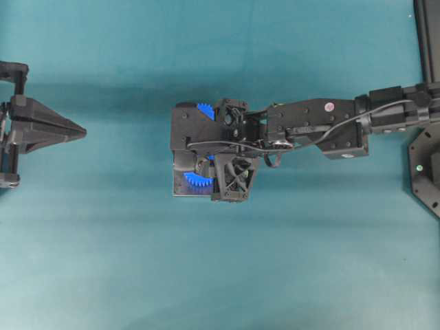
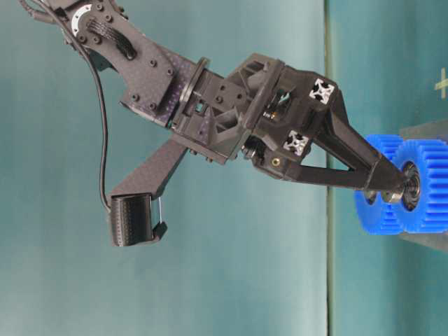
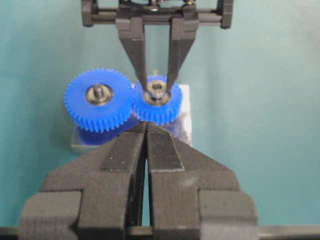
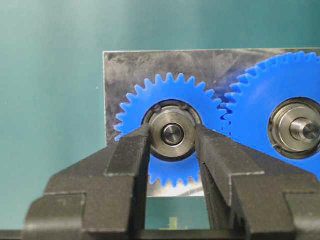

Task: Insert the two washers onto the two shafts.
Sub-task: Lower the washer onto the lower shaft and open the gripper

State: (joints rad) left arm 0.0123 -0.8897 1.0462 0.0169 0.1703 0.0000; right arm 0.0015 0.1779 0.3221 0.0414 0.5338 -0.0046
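A steel washer (image 4: 159, 141) sits around the shaft (image 4: 173, 134) at the hub of the smaller blue gear (image 4: 135, 107). My right gripper (image 4: 172, 131) is shut on the washer, one fingertip pressed against each side. The left wrist view shows the same grip from across the table: washer (image 3: 157, 92) between the right fingers (image 3: 138, 60). At table level the right gripper (image 2: 392, 190) tips meet the gear hub (image 2: 410, 185). My left gripper (image 3: 146, 124) is shut and holds nothing, a short way back from the gears. Overhead, the left gripper (image 1: 77, 129) is at the far left.
A larger blue gear (image 4: 300, 90) with its own shaft (image 4: 306, 131) meshes with the smaller one. Both stand on a grey metal plate (image 4: 120, 65). Overhead, the right arm (image 1: 316, 127) covers most of the plate (image 1: 180, 190). Teal table cloth (image 1: 220, 275) lies all around.
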